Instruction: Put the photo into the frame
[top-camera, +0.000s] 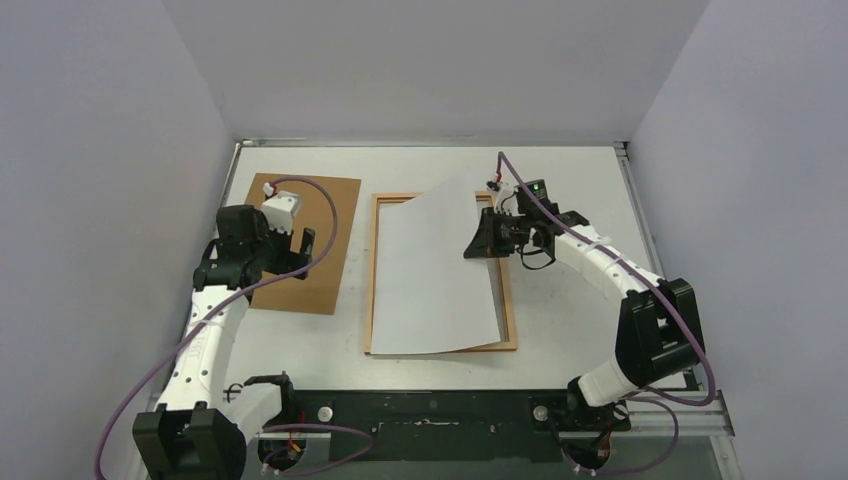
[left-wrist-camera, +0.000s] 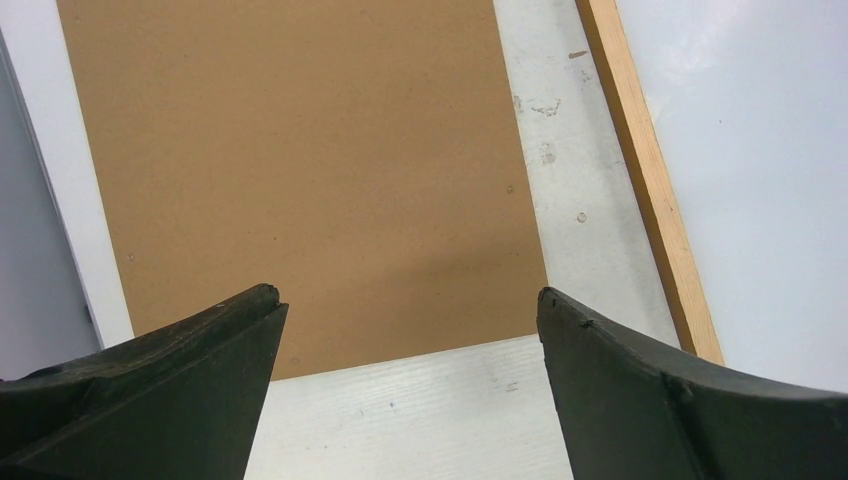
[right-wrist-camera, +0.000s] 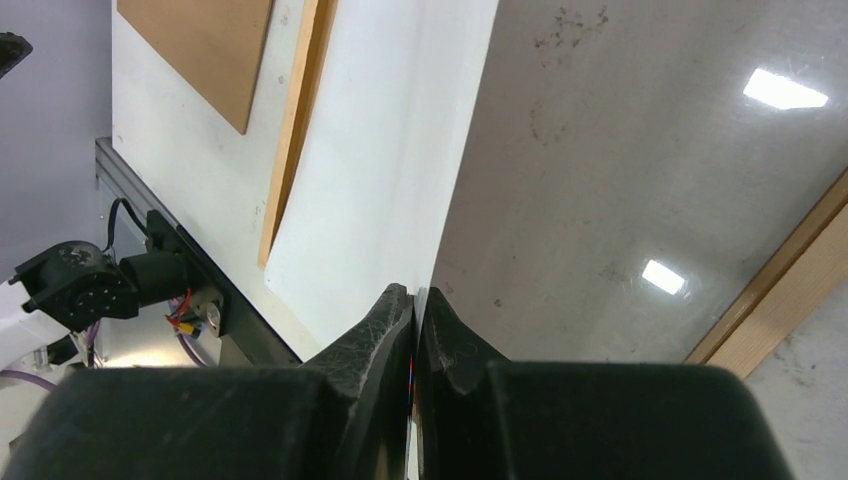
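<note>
The photo (top-camera: 435, 275) is lying white side up across the frame (top-camera: 372, 270) at the centre of the top view. Its lower edge is overlapping the lower border, and its right side is lifting off the pane. The right gripper (top-camera: 478, 240) is pinching the photo's right edge. At centre left, the left gripper (left-wrist-camera: 410, 300) is hovering wide apart over the backing sheet (top-camera: 335, 215), holding nothing.
</note>
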